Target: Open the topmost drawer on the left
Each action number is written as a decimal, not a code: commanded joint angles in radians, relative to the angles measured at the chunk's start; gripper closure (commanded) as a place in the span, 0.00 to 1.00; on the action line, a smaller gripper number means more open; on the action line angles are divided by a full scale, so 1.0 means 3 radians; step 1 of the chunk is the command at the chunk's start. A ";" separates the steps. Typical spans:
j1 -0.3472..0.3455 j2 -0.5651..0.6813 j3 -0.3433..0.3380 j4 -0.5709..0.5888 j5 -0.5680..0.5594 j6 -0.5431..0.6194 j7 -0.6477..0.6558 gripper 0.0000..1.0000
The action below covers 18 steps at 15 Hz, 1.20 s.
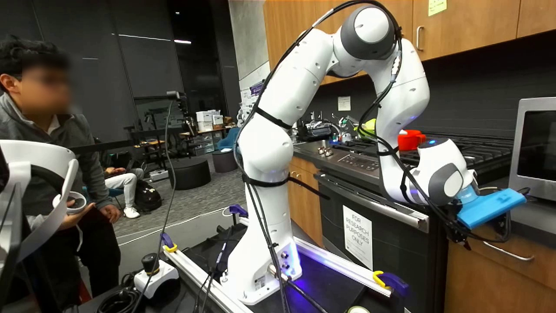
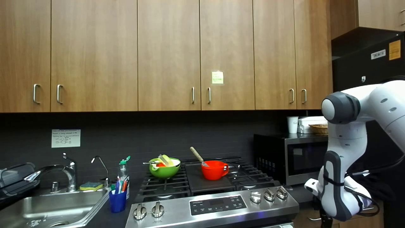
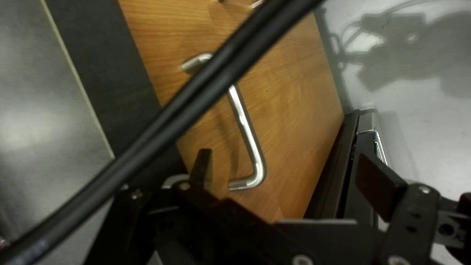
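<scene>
The topmost drawer shows as a brown wooden front (image 3: 209, 140) below a dark counter edge in the wrist view, and at the lower right in an exterior view (image 1: 543, 263). It looks shut. Its silver bar handle (image 3: 244, 121) stands ahead of the jaws, nearer the left finger, partly hidden by a black cable. The handle also shows in both exterior views (image 1: 508, 251) (image 2: 314, 218). My gripper (image 3: 290, 173) is open, with its fingers wide apart and nothing between them. In an exterior view it (image 1: 460, 237) is dark and partly hidden, just beside the handle. Contact with the handle is not seen.
The oven (image 1: 369, 200) with its long handle stands beside the drawer. A microwave (image 2: 305, 158) stands on the counter above. A black cable (image 3: 176, 117) crosses the wrist view. Red (image 2: 213, 171) and green (image 2: 164, 172) bowls stand on the stove. A person (image 1: 47, 108) stands off to the side of the arm.
</scene>
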 commanded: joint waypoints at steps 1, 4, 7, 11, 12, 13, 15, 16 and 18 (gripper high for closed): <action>-0.0064 0.0194 0.0075 0.0255 -0.0172 -0.0094 0.0029 0.00; -0.0067 0.0218 0.0064 0.0289 -0.0206 -0.0161 0.0024 0.00; -0.0378 0.0111 0.0305 0.0148 -0.0409 -0.0241 0.0052 0.00; -0.0522 -0.0025 0.0365 -0.0039 -0.0525 -0.0233 0.0051 0.00; -0.0552 -0.0058 0.0404 -0.0093 -0.0536 -0.0300 0.0056 0.00; -0.0493 -0.0076 0.0377 -0.0137 -0.0499 -0.0373 0.0049 0.00; -0.0359 -0.0113 0.0299 -0.0218 -0.0438 -0.0468 0.0036 0.00; -0.0315 -0.0132 0.0281 -0.0247 -0.0419 -0.0491 0.0041 0.00; -0.0229 -0.0175 0.0239 -0.0295 -0.0388 -0.0510 0.0050 0.00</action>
